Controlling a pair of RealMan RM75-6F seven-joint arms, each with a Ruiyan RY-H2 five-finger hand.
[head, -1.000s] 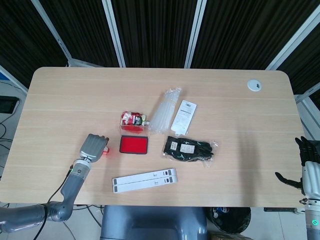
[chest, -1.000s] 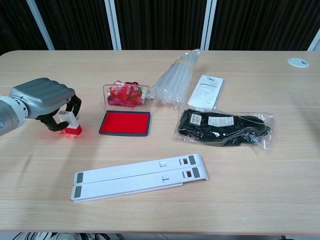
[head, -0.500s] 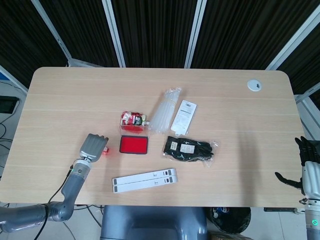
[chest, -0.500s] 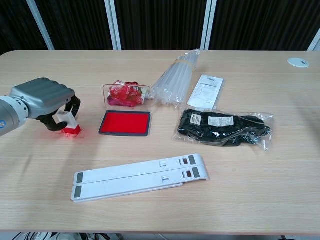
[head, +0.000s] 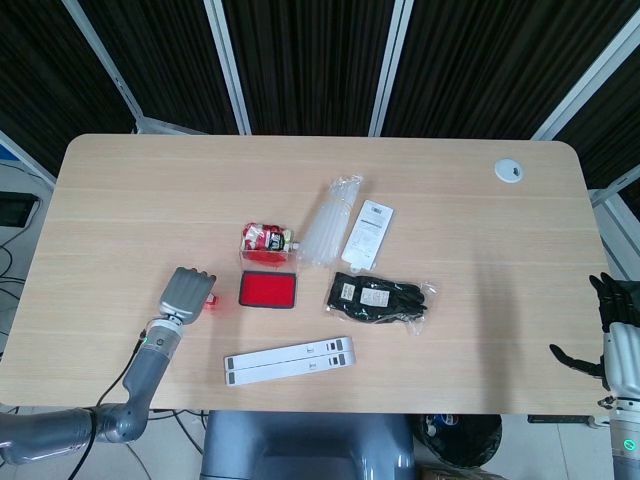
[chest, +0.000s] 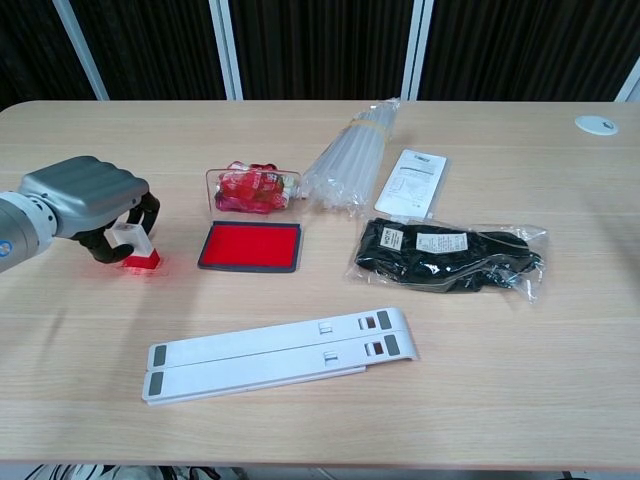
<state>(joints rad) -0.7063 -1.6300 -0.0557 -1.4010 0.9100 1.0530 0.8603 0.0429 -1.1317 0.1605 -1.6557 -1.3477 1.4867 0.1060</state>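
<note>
My left hand rests on the left part of the table, fingers curled around a small stamp with a clear top and a red base. The stamp's base is on or just above the tabletop. A red ink pad in a dark tray lies just right of the stamp. My right hand hangs off the table's right front corner with its fingers apart, holding nothing; only the head view shows it.
Behind the pad's open clear lid lies a red package. A bundle of clear sticks, a white card and a bagged black item lie mid-table. A white folded stand lies near the front edge, a grommet far right.
The left hand has drawn the stamp slightly to the left, away from the ink pad. The right hand has not moved.
</note>
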